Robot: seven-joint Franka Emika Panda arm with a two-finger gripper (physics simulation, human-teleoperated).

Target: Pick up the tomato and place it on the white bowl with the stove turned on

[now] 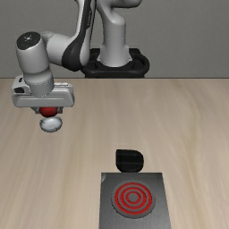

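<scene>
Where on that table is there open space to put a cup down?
The table's right side in the exterior view is bare, as is the middle between white bowl and black object. Crowded: around the stove and under the end effector.

— What's on the wooden table [179, 116]?
— Lower centre, a dark stove [157, 184], its burner [132, 199] glowing red; just beside its upper edge, a small black object [131, 159].
— Left?
— A white bowl [51, 124]; contact unclear.
</scene>
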